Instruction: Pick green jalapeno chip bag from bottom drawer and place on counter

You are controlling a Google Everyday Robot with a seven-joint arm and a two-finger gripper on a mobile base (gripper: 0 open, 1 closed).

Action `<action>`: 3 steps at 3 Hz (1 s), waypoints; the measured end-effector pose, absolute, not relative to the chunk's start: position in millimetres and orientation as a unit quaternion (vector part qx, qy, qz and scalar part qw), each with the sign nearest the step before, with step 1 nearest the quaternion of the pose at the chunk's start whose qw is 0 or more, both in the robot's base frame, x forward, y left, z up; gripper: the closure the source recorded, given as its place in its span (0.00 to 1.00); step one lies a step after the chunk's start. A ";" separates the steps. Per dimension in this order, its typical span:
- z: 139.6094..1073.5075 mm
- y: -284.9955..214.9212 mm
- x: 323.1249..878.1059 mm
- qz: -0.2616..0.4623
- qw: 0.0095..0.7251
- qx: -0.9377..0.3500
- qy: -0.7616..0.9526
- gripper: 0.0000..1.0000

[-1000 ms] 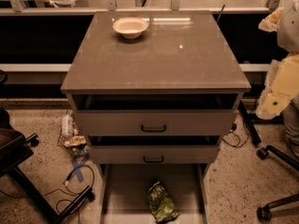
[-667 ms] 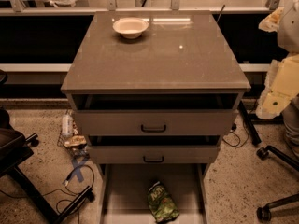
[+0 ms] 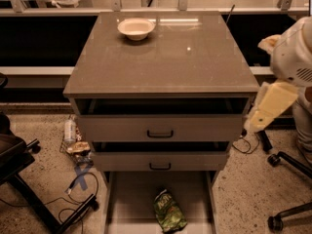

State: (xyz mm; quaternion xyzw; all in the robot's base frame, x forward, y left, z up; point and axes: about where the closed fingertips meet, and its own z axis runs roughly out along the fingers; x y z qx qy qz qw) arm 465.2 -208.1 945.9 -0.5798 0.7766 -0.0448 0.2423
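The green jalapeno chip bag (image 3: 169, 210) lies crinkled on the grey floor of the open bottom drawer (image 3: 130, 197), towards the front and right of the middle. The counter (image 3: 168, 60) is the glossy grey-brown top of the cabinet. My arm comes in from the right edge. Its cream end piece, the gripper (image 3: 253, 125), hangs beside the cabinet's right side at the height of the upper drawer. It is well above and to the right of the bag and touches nothing.
A white bowl (image 3: 136, 28) stands at the back left of the counter. The two upper drawers with black handles (image 3: 160, 133) are slightly pulled out. A chair base (image 3: 44, 199), cables and litter lie on the floor at left; chair wheels (image 3: 285, 189) at right.
My arm has moved down and to the left, closer to the cabinet's right side. The bag, bowl and drawers have not moved.
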 end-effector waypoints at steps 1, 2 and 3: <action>883.0 -212.5 490.9 -0.022 0.274 -0.556 0.785 0.00; 833.6 -219.7 498.1 -0.010 0.302 -0.544 0.783 0.00; 779.7 -223.2 486.3 0.003 0.331 -0.529 0.781 0.00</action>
